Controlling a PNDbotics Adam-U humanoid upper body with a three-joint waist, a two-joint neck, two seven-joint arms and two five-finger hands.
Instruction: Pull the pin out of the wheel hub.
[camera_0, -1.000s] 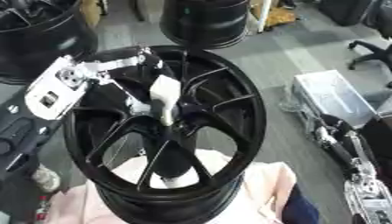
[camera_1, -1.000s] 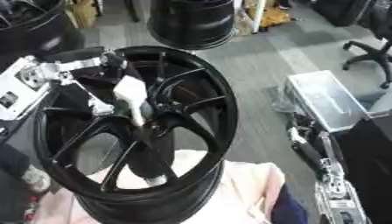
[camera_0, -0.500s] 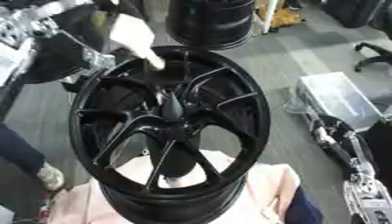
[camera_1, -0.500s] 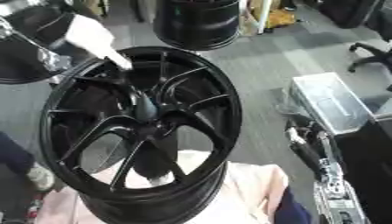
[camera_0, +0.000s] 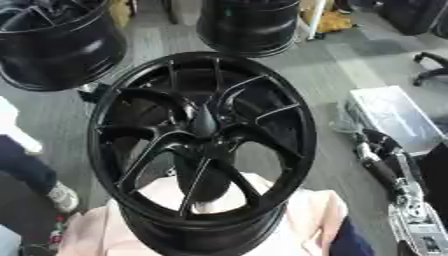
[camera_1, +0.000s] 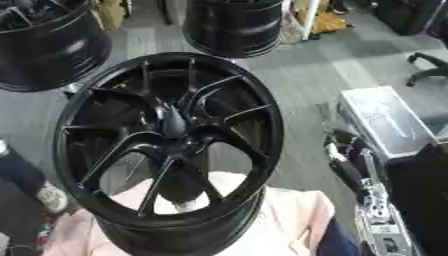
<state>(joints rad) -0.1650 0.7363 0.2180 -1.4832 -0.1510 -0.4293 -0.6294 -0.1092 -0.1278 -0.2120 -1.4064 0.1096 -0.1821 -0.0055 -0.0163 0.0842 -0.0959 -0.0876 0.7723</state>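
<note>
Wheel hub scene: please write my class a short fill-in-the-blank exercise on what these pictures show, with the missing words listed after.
1. The wheel hub in the middle is coloured ____.
2. It rests on a ____ cloth.
3. The silver case lies on the floor to the hub's ____.
4. Beyond the hub, ____ more black wheels stand on the floor.

Missing words: black; pink; right; two

The wheel hub (camera_0: 203, 145) sits on a cloth (camera_0: 297, 225), two more wheels (camera_0: 249, 25) behind it
</note>
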